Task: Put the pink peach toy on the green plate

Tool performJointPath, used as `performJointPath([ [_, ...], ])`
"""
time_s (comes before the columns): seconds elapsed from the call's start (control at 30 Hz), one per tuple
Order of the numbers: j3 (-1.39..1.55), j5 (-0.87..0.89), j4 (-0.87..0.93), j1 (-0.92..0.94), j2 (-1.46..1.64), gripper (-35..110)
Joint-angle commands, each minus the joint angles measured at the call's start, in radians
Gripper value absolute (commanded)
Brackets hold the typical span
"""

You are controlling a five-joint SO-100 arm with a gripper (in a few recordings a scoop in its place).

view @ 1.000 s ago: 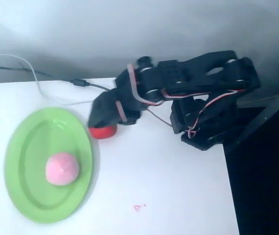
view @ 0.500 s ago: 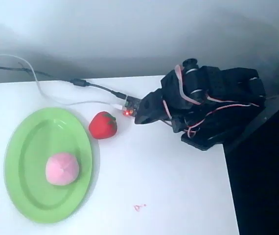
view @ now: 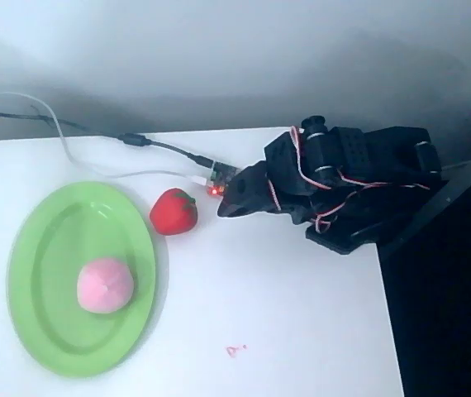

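Observation:
The pink peach toy [view: 104, 284] lies on the green plate [view: 49, 223], a little below its middle, at the left of the overhead view. My black arm is folded back at the right, and its gripper [view: 229, 204] points left over the white table, well away from the plate and holding nothing. Its fingers look closed to a point, though the dark shape hides the gap. A red strawberry toy [view: 173, 211] with a green top rests on the table between the plate and the gripper.
A small circuit board with a red light [view: 219, 178] and its cables [view: 95, 136] lie along the table's back edge. The table's right edge [view: 388, 314] drops to a dark floor. A small pink mark [view: 235, 351] is on the tabletop.
The arm has pulled back to the right from above the strawberry and folded over its base. The strawberry, uncovered, stays in place. The peach has not moved on the plate.

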Motion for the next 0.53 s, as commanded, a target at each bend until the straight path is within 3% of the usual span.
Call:
performJointPath([
  [0.0, 0.055, 0.002, 0.003, -0.040, 0.040, 0],
  [0.5, 0.057, -0.002, 0.003, -0.054, 0.040, 2],
])
